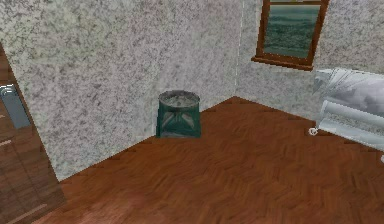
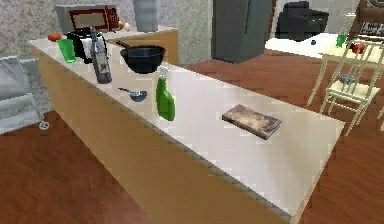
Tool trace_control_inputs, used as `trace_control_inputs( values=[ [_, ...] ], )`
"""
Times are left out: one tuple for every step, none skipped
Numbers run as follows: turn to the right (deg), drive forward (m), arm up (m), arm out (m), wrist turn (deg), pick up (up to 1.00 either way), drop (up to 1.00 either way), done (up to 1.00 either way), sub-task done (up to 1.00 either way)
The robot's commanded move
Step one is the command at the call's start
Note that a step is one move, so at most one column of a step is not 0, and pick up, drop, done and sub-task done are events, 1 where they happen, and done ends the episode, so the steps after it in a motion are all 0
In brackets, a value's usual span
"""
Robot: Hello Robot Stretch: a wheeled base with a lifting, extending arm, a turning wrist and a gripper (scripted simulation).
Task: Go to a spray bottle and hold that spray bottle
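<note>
Arm side view has the green spray bottle (image 2: 164, 98) standing upright on the long pale counter (image 2: 203, 112), roughly midway along it and nearer the near edge than the far one. Just beside it, toward the view's left, lies a small ladle (image 2: 134, 95). Farther that way stand a tall dark bottle (image 2: 101, 60), a black bowl (image 2: 144, 58) and a green cup (image 2: 67, 49). A book (image 2: 252, 120) lies on the other side, apart from the bottle. Whether the pincer is apart or together cannot be told.

The main risk, as I judge it, is a topple. The bottle is tall on a narrow foot, so a reach that meets it off centre or high up could push it over or slide it toward the far edge. A low sweep could also catch the ladle and drag it into the bottle. The green cup shares its colour, so lining up on the wrong green thing is possible. The counter's near edge runs close to the base, and a careless turn could scrape it. Forward view shows a teal bin (image 1: 179, 113) in the room's corner, so driving far ahead risks a bump there.
</note>
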Motion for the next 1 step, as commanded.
trace_control_inputs(
  values=[
    [0.0, 0.00, 0.38, 0.00, 0.0, 0.00, 0.00, 0.00, 0.00]
  ],
)
